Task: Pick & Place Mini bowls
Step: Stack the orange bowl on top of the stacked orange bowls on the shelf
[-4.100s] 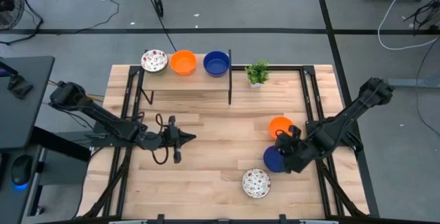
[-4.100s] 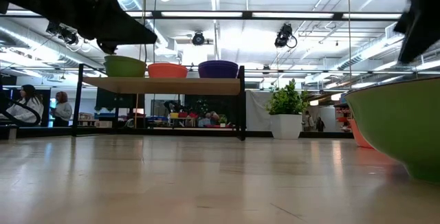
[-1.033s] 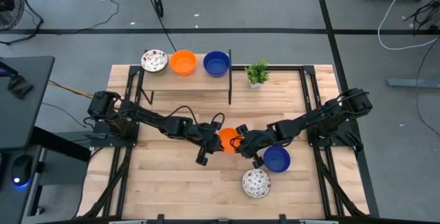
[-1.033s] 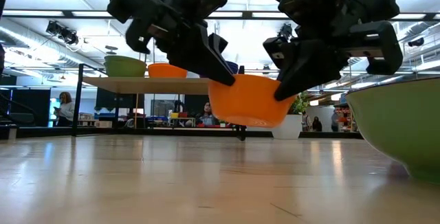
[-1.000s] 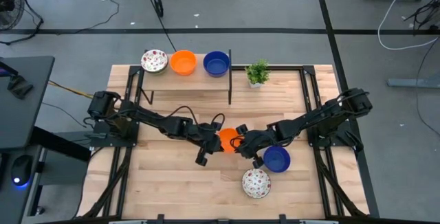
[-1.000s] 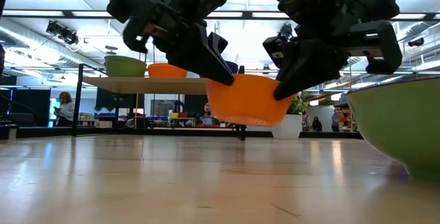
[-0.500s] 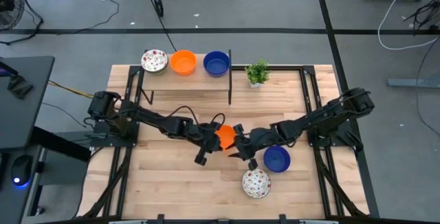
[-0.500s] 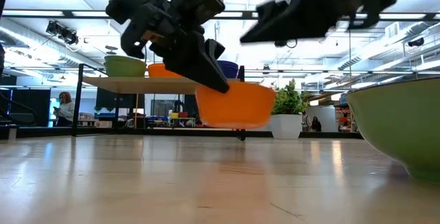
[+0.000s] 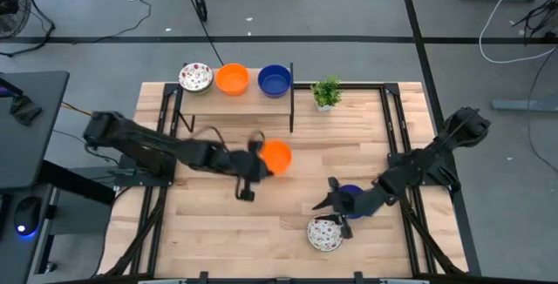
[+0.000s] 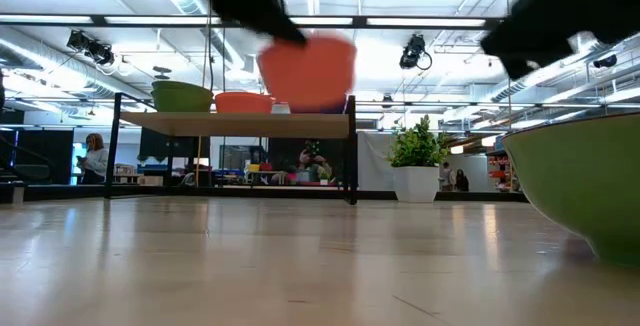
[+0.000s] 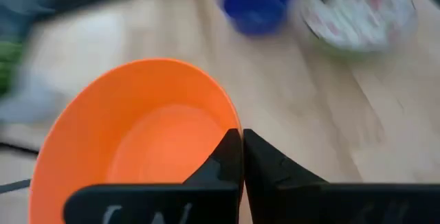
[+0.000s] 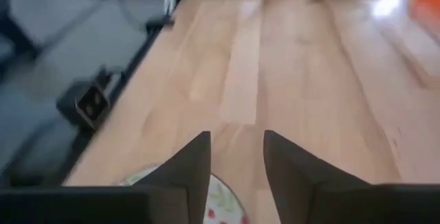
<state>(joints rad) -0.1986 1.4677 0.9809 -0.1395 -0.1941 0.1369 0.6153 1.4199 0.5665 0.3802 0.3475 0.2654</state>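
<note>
My left gripper [image 9: 255,165] is shut on an orange mini bowl [image 9: 277,155], which hangs in the air over the middle of the table [image 10: 305,71]. My right gripper [image 9: 330,202] stands open with nothing between its fingers [image 12: 237,157], just left of a blue mini bowl [image 9: 354,194]. That bowl sits on the table at the near right. A floral mini bowl [image 9: 324,233] rests on its base in front of it. Three more mini bowls stand on the shelf [image 9: 235,101] at the back: floral [image 9: 195,77], orange [image 9: 232,79] and blue [image 9: 275,80]. My left gripper pinches the orange bowl's rim [image 11: 232,124], one finger inside the bowl and one outside. The fingers [image 11: 258,165] reach it from the table's left side. The bowl is lifted clear of the table and tilted, its opening still facing up.
A small green potted plant [image 9: 327,92] stands right of the shelf. Black frame rails run along the table's left and right sides. In the low view a bowl's wall [image 10: 585,186] looms close at the right. Bare wood lies at the near left.
Both grippers were on the orange bowl. My right gripper has let go of it and drawn back toward the table's near right, beside the blue bowl. My left gripper has carried the orange bowl up and toward the far edge, clear of the table.
</note>
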